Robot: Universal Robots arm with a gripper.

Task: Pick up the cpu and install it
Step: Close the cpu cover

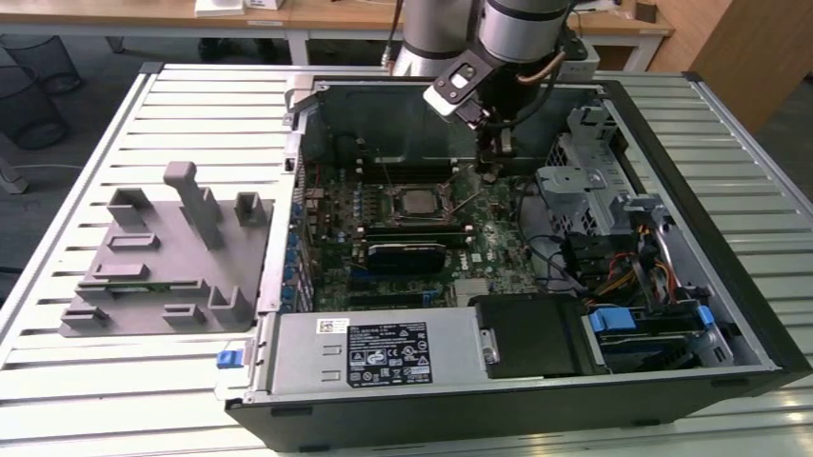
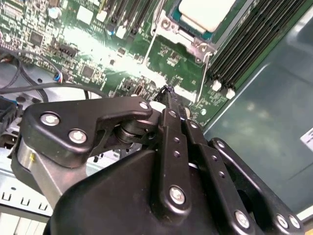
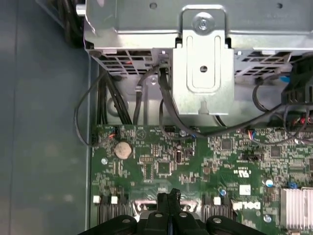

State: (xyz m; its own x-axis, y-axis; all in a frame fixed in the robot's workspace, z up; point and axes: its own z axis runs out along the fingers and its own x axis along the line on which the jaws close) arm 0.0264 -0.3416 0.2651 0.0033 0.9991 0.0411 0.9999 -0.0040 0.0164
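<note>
End effector (image 2: 168, 92) pinched closed, empty | cpu (image 2: 205, 12) seated in socket (image 2: 168, 24), apart | bare motherboard (image 2: 98, 44) beneath, chassis wall (image 2: 274, 107) near

Fingers (image 2: 172, 132) pressed together above mobo (image 2: 73, 49); cpu (image 2: 205, 12) sits in socket (image 2: 168, 25).

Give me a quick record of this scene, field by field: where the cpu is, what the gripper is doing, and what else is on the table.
cpu: lying in the socket, silvery top up
gripper: shut, holding nothing
gripper position: tip low over the motherboard, beside the socket; contact unclear
case: open, lying on its side on the table
fixture: grey, on the table, at the exterior view's left of the case
</note>
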